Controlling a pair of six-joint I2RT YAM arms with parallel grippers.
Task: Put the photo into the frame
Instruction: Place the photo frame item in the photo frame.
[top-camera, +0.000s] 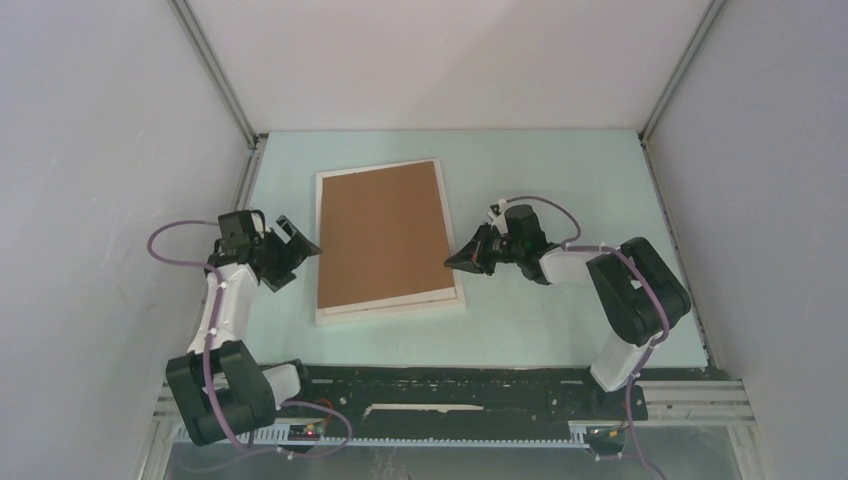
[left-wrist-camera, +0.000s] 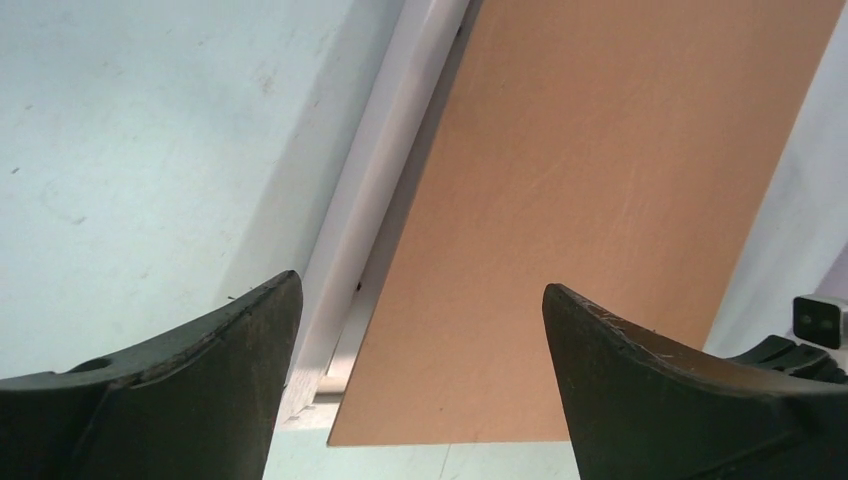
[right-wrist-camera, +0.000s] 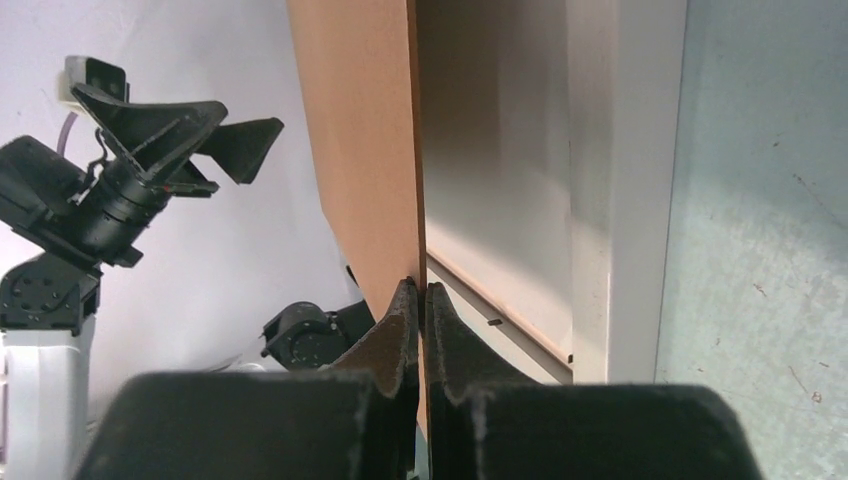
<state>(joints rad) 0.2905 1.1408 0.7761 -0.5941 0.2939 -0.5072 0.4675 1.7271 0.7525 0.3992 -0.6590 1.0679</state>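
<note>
Frame (top-camera: 395, 311) lies flat mid-table (top-camera: 560, 180), with the brown backing board (top-camera: 380, 235) on top of it. Right gripper (right-wrist-camera: 421, 295): fingers pinched tight on the board's right edge, which is tilted up off the frame. Left gripper (top-camera: 302, 237): fingers spread wide, gripping nothing, just beside the frame's left rim.

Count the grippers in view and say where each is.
2. The left gripper stands open at the left edge of the frame; the right gripper is shut on the right edge of the brown backing board.
</note>
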